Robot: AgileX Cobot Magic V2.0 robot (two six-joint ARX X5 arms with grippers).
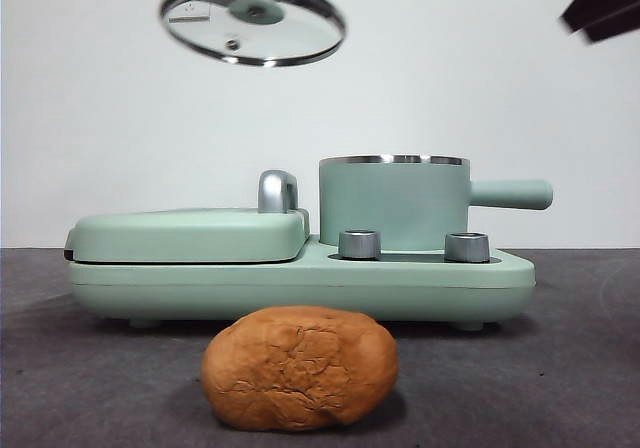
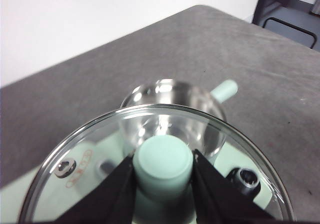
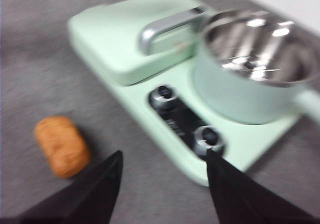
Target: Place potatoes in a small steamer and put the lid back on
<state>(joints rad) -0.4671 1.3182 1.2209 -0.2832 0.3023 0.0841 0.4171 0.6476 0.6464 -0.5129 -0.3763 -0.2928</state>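
The orange-brown potato (image 1: 299,368) lies on the grey table in front of the appliance; it also shows in the right wrist view (image 3: 62,145). The mint-green steamer pot (image 1: 394,200) stands open on the appliance's right side, its steel inside empty (image 3: 257,44). My left gripper (image 2: 164,170) is shut on the lid's mint-green knob and holds the glass lid (image 1: 253,20) high in the air, tilted, up and to the left of the pot. My right gripper (image 3: 164,176) is open and empty, above the table in front of the appliance, with the potato off to one side.
The mint-green appliance base (image 1: 300,280) carries a flat griddle cover (image 1: 190,233) with a steel handle (image 1: 277,190) on its left and two steel dials (image 1: 359,244) at the front. A dark arm tip (image 1: 605,6) shows at the top right.
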